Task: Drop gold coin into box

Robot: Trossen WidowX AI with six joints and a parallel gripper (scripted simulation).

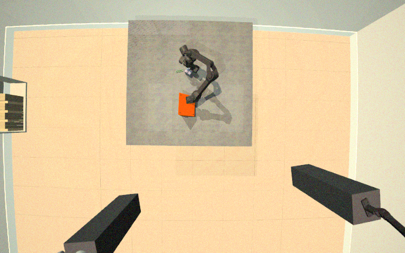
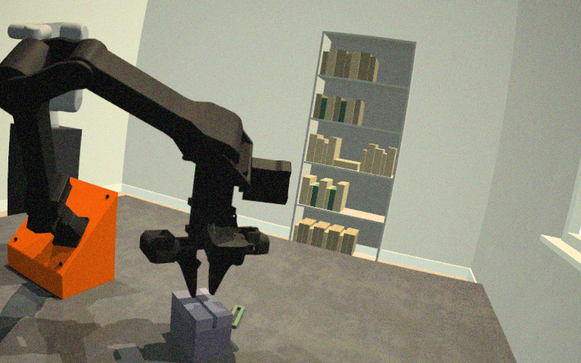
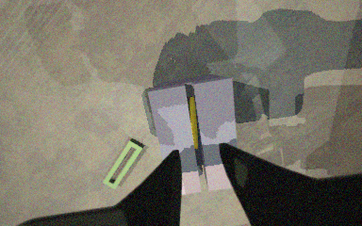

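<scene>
While the pincer point(image 3: 200, 162) hangs just above the grey box point(image 3: 190, 115), its two dark fingers stand partly apart with nothing between them. Wrist view: the gold coin point(image 3: 192, 122) sits edge-on in the slot point(image 3: 189, 91) of the lid, only a thin yellow strip showing; how deep it has gone cannot be told. Exterior view: fingertips almost at the lid, one either side of the slot line. The green holder point(image 3: 123, 164) lies on the table point(image 2: 343, 308) near the box, apart from it, with no coin in it. Orange arm base point(image 2: 68, 243) well apart on the same table. Bookshelf point(image 2: 355, 145) against the far wall.
</scene>
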